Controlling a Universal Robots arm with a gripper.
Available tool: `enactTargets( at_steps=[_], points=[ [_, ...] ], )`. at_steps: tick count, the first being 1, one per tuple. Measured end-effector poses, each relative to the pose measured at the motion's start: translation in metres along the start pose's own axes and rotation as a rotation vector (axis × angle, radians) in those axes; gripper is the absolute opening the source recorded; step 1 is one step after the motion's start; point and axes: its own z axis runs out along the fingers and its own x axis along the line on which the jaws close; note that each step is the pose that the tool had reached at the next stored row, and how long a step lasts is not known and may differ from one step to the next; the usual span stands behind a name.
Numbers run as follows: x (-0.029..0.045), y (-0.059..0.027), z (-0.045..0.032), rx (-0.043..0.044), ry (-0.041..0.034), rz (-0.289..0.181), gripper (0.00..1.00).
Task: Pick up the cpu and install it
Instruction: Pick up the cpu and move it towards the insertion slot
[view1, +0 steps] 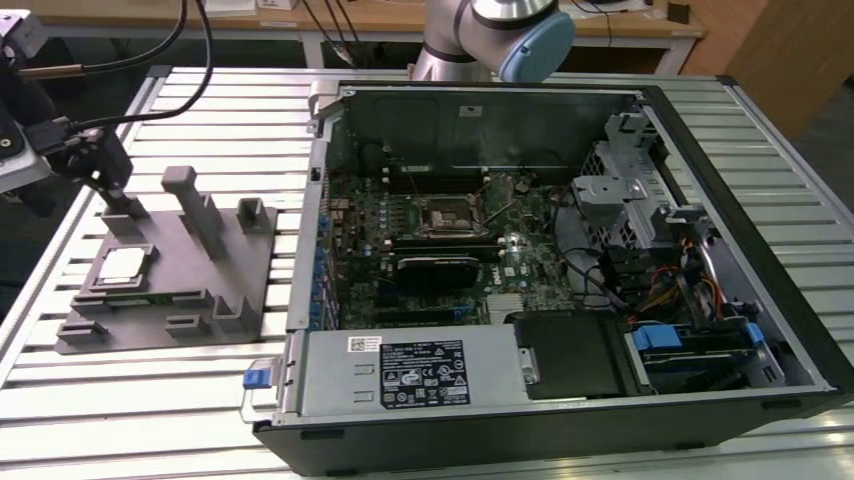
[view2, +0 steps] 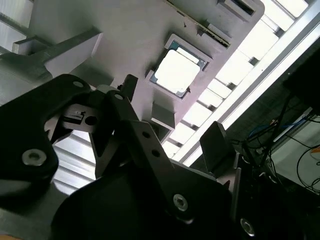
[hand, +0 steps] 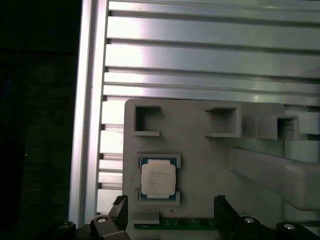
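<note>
The cpu (view1: 123, 268) is a small silvery square lying flat in a recess of the grey moulded tray (view1: 200, 290), at the exterior view's left. Both wrist views look down on the cpu (hand: 158, 178) (view2: 177, 71) in its recess. My gripper (view1: 114, 200) hangs above the tray's far end, a little beyond the cpu and apart from it. In the first wrist view the gripper (hand: 170, 210) is open, its two dark fingertips (hand: 120, 206) spread with nothing between them. The second wrist view shows the gripper (view2: 172, 117) the same way. The metal-framed cpu socket (view1: 441, 213) sits on the motherboard inside the case.
The open computer case (view1: 747, 200) fills the exterior view's middle and right, with a power supply (view1: 414, 372) at its near side. Upright posts (view1: 200, 215) rise from the tray close to my gripper. Everything rests on a slatted aluminium table (view1: 160, 400).
</note>
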Motion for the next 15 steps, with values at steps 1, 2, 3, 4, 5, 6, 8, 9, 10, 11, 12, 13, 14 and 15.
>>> enactTargets(
  at_steps=[1, 2, 3, 4, 5, 6, 8, 9, 10, 11, 12, 13, 14, 15],
  points=[
    [0.0, 0.0, 0.0007, 0.0, 0.0, 0.0, 0.78],
    [0.0, 0.0, 0.0014, 0.0001, 0.0001, 0.0, 0.78],
    [0.0, -0.0001, 0.0019, 0.0001, 0.0001, 0.0, 0.78],
    [0.0, -0.0001, 0.0023, 0.0001, 0.0002, 0.0, 0.78],
    [0.0, -0.0001, 0.0028, 0.0001, 0.0002, 0.0, 0.78],
    [0.0001, -0.0001, 0.0033, 0.0001, 0.0001, 0.0, 0.78],
    [0.0001, -0.0002, 0.0042, 0.0001, 0.0001, 0.0, 0.78],
    [0.0001, -0.0002, 0.0047, 0.0001, 0.0001, 0.0, 0.78],
    [0.0001, -0.0002, 0.0052, 0.0001, 0.0001, 0.0, 0.78],
    [0.0001, -0.0002, 0.0057, 0.0, 0.0001, 0.0, 0.78],
    [0.0001, -0.0003, 0.0061, 0.0001, 0.0001, 0.0, 0.78],
    [0.0001, -0.0003, 0.0066, 0.0001, 0.0001, 0.0, 0.78],
    [0.0001, -0.0003, 0.0071, 0.0, 0.0, 0.0, 0.78],
    [0.0001, -0.0003, 0.0076, 0.0, 0.0, 0.0, 0.78]
  ],
)
